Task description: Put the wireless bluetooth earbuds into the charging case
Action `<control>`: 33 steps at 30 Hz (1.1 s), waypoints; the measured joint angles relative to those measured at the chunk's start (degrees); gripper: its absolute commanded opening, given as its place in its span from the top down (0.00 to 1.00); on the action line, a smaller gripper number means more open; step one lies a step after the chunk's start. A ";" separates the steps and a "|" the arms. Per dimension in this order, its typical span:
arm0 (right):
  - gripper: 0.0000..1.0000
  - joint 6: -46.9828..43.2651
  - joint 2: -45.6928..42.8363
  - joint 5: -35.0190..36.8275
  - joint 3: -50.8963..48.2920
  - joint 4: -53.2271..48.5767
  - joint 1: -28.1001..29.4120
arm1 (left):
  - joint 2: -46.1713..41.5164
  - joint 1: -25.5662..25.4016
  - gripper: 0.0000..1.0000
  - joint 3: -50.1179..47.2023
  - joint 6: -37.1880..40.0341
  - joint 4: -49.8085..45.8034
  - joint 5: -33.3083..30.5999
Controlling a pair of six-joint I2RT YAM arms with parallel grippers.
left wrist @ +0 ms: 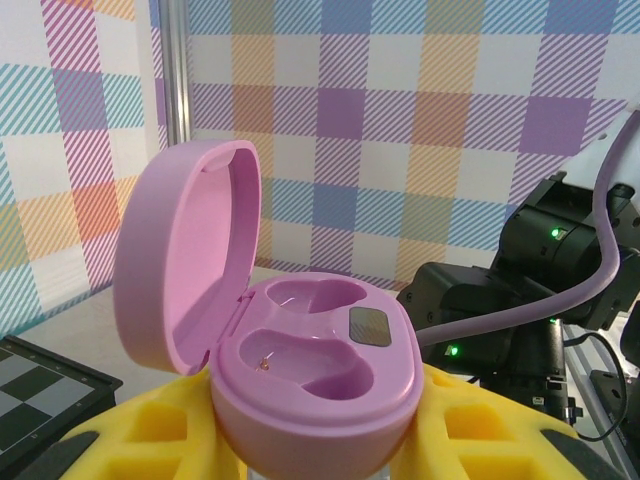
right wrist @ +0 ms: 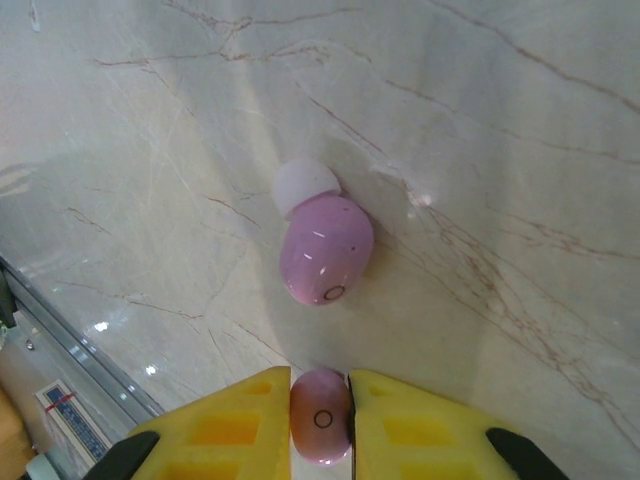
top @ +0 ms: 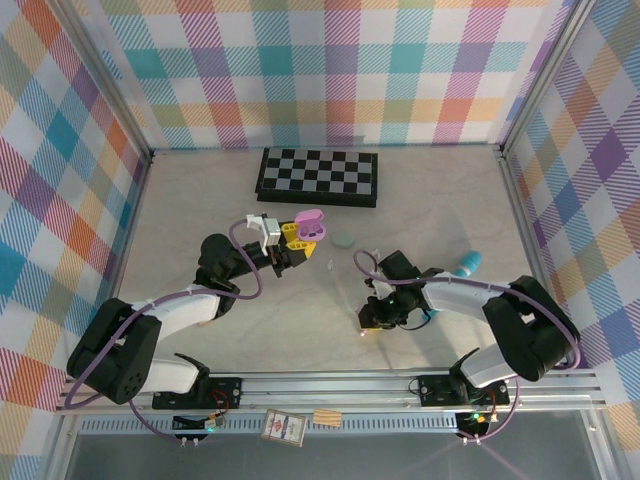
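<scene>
Currently held: pink earbud [right wrist: 321,418], clenched between the yellow pads [right wrist: 250,420] of the right gripper [right wrist: 321,395] at the bottom edge of the wrist view. The jaws are closed tight on its flanks and a small ring mark faces the camera.
Handling, by judgement: very light, rigid, with a glossy shell rounded all over. It is likely to squirt out of a pinch, or to roll once set down. It is best taken across the widest part of the body, as here, not by the tip. A gentle squeeze should not hurt it, but it is easily lost.

Item: second earbud [right wrist: 325,250], same pink, pale tip toward the upper left. It lies loose on the marbled table [right wrist: 500,120], just above the jaws in frame and apart from them.

Item: case [left wrist: 300,430], pink, grasped by the left gripper [left wrist: 320,455] between yellow fingers at the lower edge of its view. The lid [left wrist: 190,260] is hinged up to the left and both wells [left wrist: 310,365] are bare. It looks smooth, hard and pebble-shaped; the hold is low round the base, which leaves the wells free.

Arm poses, overhead view:
- Right gripper [top: 372,322] sits lower centre-right, pointed down at the table, forearm running right toward its base.
- Left gripper [top: 296,236] sits centre-left, reaching up-frame with the case [top: 310,225] at its tip.
- The two grippers stand well apart.
- Chessboard [top: 320,175] lies upper centre, untouched.
</scene>
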 measured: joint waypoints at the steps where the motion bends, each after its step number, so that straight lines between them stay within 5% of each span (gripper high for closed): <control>1: 0.81 0.76 -0.63 0.87 0.13 -0.92 0.07 | 0.00 0.00 0.70 0.00 0.07 -0.24 0.00; 20: 0.81 22.40 -11.96 28.22 12.57 -22.67 0.11 | 0.59 -4.79 0.70 2.62 13.57 -14.56 -7.67; 33: 0.81 24.26 -14.73 31.85 21.62 -26.97 1.57 | 10.25 -9.31 0.70 2.97 17.03 -12.59 -16.00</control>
